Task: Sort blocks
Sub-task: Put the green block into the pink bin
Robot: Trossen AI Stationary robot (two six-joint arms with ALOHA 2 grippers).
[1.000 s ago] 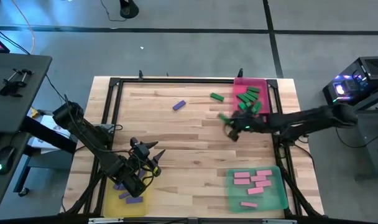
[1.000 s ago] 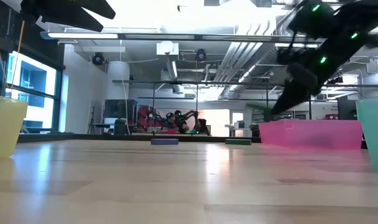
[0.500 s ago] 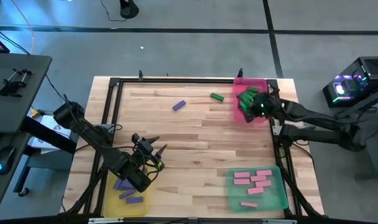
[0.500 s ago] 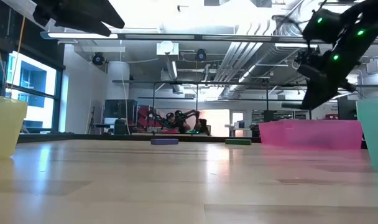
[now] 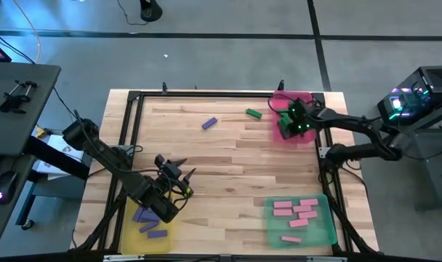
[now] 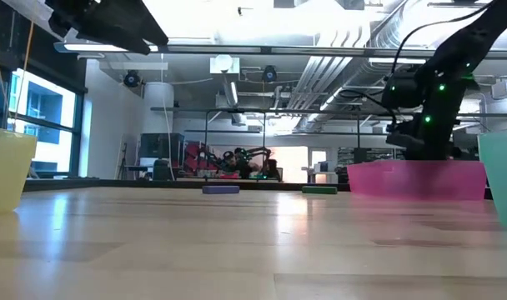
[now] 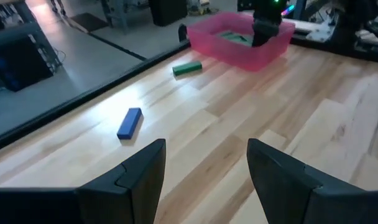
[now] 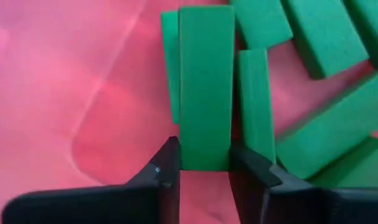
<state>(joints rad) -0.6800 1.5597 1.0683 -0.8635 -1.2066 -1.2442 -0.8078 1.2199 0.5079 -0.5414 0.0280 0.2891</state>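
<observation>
At the table's near edge, the translucent yellow tray holds at least three small purple flat blocks, partly hidden by the left arm. The translucent green tray holds seven pink flat blocks. The left gripper hovers just past the yellow tray, fingers spread wide and empty. Farther across the bare wooden table lie one purple block and one green block, well apart. At the far right corner, the right gripper hangs inside the translucent pink tray, fingers clamped on one green flat block above several more green blocks; their count cannot be told.
</observation>
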